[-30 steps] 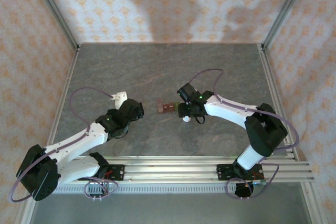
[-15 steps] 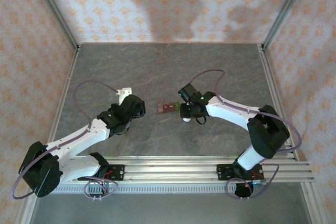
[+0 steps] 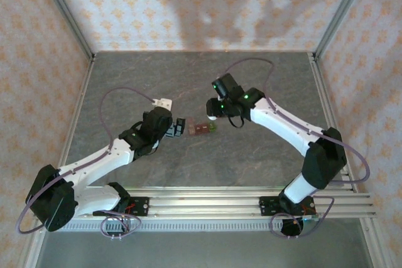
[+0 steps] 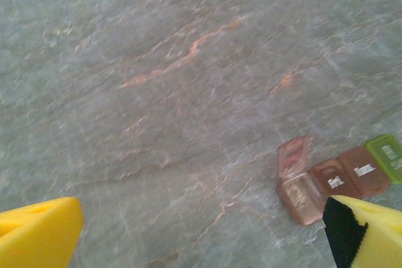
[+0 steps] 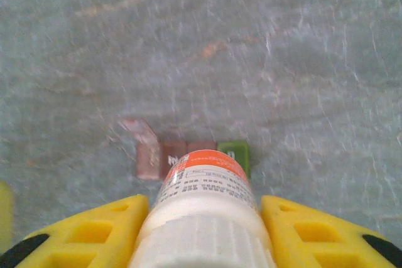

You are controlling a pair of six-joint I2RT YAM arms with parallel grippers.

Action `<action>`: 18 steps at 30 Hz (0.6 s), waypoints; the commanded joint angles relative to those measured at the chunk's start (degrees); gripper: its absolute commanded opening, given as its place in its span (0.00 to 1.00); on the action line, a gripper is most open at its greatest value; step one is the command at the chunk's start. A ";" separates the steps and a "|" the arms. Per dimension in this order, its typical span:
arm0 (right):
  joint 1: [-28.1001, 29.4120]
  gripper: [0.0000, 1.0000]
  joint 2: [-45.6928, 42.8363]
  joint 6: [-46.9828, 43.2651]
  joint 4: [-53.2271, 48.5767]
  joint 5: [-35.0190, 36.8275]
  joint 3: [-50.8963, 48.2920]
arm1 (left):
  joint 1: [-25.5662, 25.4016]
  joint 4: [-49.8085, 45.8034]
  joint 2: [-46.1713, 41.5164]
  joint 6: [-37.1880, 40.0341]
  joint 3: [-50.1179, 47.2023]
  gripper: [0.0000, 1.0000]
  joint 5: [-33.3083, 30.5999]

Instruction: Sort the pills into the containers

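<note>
Right wrist view: our right gripper (image 5: 202, 218) pinches the white bottle (image 5: 204, 177) above the container strip (image 5: 188, 158), which lies on the table (image 5: 314, 61). Our left gripper (image 4: 201, 236) is spread wide beside the strip's brown end. We judge the strip light, stiff and slippery, best held across its long sides.

Grey marbled table (image 3: 264, 83), patterned wallpaper walls (image 3: 113, 4)

We see soft, even light; broad shadows cross the back wall (image 3: 207, 10); both wrist views look blurred.
</note>
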 commanded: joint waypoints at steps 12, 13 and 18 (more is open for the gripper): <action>-11.39 0.44 8.98 -5.64 -7.00 -19.96 12.28 | 1.69 17.65 9.70 8.34 4.08 0.99 17.95; -11.64 0.44 9.11 -6.55 -7.40 -20.76 12.36 | 1.68 20.33 9.98 8.64 3.22 0.99 18.64; -11.79 0.43 9.77 -10.38 -10.43 -23.26 13.62 | 1.69 39.73 9.97 11.18 -5.19 0.99 21.45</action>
